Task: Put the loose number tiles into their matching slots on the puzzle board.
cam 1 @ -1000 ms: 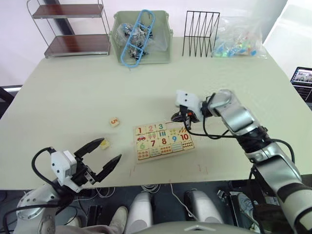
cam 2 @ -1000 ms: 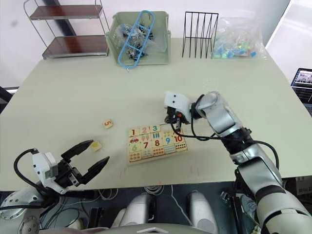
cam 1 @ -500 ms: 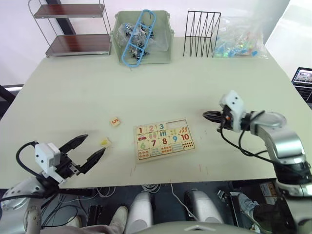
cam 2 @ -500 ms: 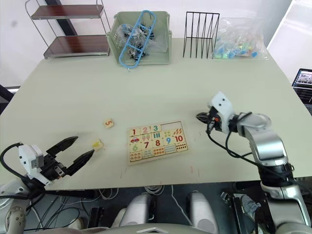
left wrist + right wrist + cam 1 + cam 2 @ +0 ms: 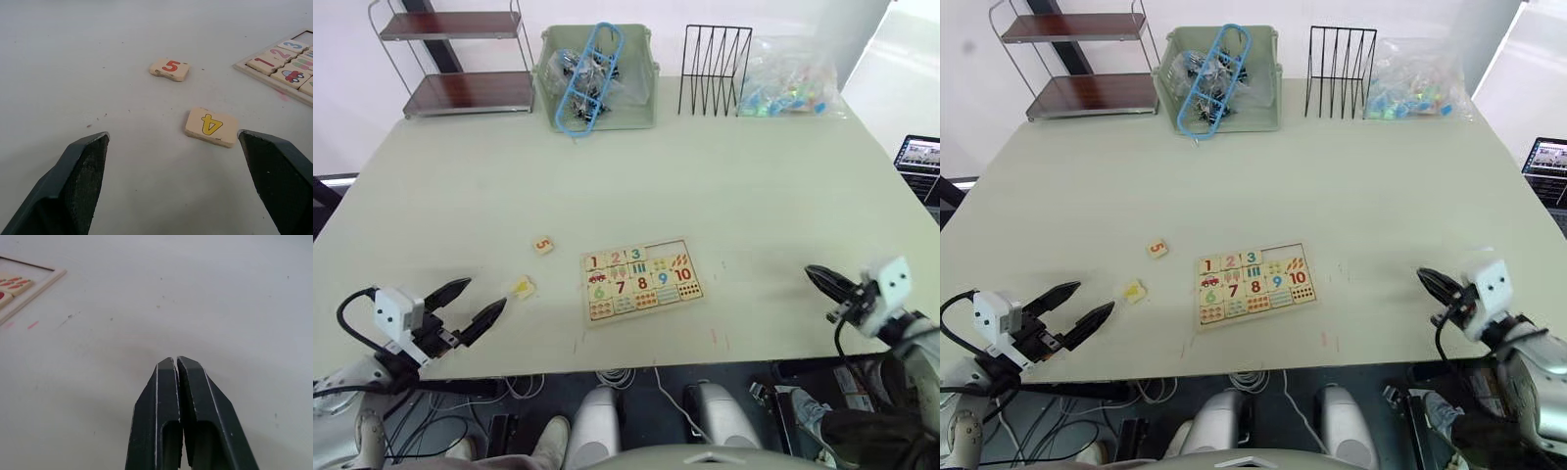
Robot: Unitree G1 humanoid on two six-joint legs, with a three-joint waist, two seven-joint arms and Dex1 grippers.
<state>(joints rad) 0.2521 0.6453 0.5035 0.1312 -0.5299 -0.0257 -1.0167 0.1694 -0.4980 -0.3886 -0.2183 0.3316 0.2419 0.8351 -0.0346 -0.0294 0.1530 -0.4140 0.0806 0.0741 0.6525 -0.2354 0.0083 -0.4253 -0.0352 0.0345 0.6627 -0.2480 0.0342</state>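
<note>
So the right pincer [image 5: 824, 279] has backed off from the board [image 5: 643, 279] to the table's [image 5: 705, 157] right edge, pressed together and empty. 1, 2, 3 sit in the slots, two are left open. The 4 tile [image 5: 211, 127] and 5 tile [image 5: 169, 69] lie left of the board, right in front of the spread left pincer [image 5: 171, 171], so probably its turn.

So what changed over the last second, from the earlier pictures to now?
The right claw pulled back from the far right corner of the puzzle board toward the table's near right edge, shut and empty. The left claw drew back to the left, open. The 5 tile, the 4 tile and the board stayed put, with tiles 1 to 3 seated.
</note>
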